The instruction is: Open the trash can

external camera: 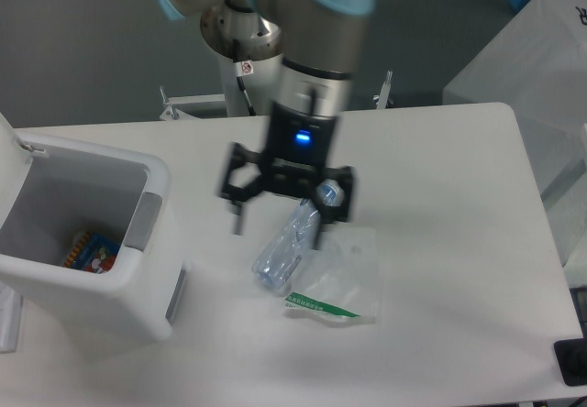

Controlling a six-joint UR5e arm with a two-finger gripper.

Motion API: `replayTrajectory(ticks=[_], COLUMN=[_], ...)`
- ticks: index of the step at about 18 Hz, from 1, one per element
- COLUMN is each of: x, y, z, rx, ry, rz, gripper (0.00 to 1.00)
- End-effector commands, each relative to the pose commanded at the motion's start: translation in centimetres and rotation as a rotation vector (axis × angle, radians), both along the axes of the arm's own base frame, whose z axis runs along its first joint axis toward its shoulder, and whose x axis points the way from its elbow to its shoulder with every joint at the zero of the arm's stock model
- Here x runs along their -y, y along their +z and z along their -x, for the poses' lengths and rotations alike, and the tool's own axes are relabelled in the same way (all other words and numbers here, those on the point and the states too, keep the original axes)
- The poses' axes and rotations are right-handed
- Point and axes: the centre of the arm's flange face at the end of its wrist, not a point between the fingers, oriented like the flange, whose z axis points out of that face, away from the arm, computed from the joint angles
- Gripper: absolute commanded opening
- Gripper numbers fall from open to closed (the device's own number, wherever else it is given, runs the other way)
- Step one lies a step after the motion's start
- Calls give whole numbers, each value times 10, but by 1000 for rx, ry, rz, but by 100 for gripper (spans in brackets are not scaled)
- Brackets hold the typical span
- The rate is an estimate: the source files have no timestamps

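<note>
The trash can (83,251) stands at nine o'clock on the table (459,269), lid up, open. It looks stiff, light plastic, best worked at its grey latch (142,221). The gripper (278,225), fingers apart and empty, hangs over a bottle (293,242).

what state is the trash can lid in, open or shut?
Open. The trash can shows its interior, with a colourful item at the bottom; the lid stands up at left.
</note>
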Motion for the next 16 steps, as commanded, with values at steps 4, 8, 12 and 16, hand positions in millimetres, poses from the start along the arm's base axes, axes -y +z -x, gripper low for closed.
replayTrajectory(ticks=[4, 8, 12, 16], x=[18, 25, 33, 50], y=[-33, -54, -68, -78], z=[77, 127, 150, 168], rx=[-80, -116, -186, -222], ry=[6, 46, -143, -317], rz=[84, 169, 235, 434], gripper=[100, 100, 100, 100])
